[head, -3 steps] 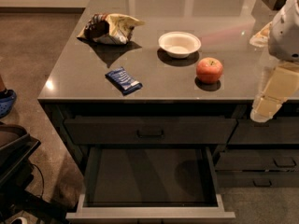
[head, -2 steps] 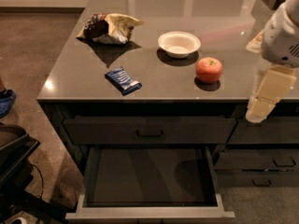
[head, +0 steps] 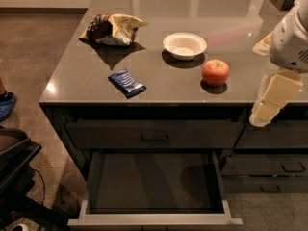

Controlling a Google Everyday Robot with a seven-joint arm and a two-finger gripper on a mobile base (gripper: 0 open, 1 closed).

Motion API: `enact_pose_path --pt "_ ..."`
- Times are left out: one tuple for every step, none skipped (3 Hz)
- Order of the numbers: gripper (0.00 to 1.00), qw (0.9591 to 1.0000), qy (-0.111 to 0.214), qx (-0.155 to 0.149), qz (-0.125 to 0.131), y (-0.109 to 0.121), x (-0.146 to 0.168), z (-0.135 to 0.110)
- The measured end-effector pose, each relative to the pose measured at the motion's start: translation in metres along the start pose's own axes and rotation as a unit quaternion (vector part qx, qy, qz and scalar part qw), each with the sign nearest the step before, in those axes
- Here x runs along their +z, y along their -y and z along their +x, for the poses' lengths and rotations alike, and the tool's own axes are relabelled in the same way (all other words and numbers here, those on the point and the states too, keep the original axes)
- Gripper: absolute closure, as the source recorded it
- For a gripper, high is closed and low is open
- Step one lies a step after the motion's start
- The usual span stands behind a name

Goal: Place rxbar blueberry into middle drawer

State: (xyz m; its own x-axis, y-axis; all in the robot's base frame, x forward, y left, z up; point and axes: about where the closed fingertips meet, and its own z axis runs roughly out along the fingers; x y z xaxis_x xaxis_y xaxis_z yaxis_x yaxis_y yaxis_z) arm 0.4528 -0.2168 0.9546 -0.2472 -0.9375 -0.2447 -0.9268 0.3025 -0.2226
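Observation:
The rxbar blueberry (head: 126, 83), a small dark blue bar with white print, lies flat on the grey countertop (head: 159, 88) near its front left. The middle drawer (head: 155, 220) is pulled out below the counter, and its dark flat interior holds nothing. My gripper (head: 266, 108), cream-coloured under a white arm, hangs at the far right, over the counter's front edge. It is well to the right of the bar, right of the apple, and holds nothing that I can see.
A yellow-and-brown chip bag (head: 113, 29) lies at the back left, a white bowl (head: 184, 45) in the middle, a red apple (head: 215, 71) front right. The top drawer (head: 155, 134) is closed. More drawers (head: 281, 167) are at the right. Black equipment (head: 14, 177) stands on the floor at the left.
My arm and gripper have shifted slightly left and down. The bar, the apple, the bowl and the drawer have not moved.

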Motion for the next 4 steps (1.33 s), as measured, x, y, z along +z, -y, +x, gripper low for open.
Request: enact_pose_path --pt "0.00 0.9933 0.111 -0.024 0.020 0.018 0.018 -0.036" --pt "0.00 0.9646 0.246 -0.090 0.032 0.041 0.033 -0.110" --pt "0.00 0.9542 0.275 -0.113 0.028 0.037 0.031 -0.128" --pt "0.00 0.9548 0.274 -0.112 0.029 0.037 0.031 -0.127"
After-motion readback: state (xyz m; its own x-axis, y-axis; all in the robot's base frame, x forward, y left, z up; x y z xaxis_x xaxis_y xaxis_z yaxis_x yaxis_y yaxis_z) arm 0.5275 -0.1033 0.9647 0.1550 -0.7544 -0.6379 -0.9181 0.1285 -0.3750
